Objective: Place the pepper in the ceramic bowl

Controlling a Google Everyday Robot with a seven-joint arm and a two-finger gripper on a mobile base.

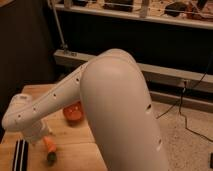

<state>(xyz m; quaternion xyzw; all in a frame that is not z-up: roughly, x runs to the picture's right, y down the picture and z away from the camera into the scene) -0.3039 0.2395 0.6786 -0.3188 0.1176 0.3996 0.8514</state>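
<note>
The orange pepper point(49, 146) lies on the wooden table point(75, 145) at the lower left, with its dark stem end toward the front. My gripper point(39, 137) is at the end of the white arm point(95, 100), right above the pepper's upper end. The red-orange ceramic bowl point(73, 114) stands on the table a little behind and to the right of the pepper, partly hidden by the arm.
A black-and-white striped object point(20, 154) lies at the table's front left. The big white arm hides most of the table's right side. Behind are a dark metal shelf point(150, 15) and, on the floor at right, cables point(192, 107).
</note>
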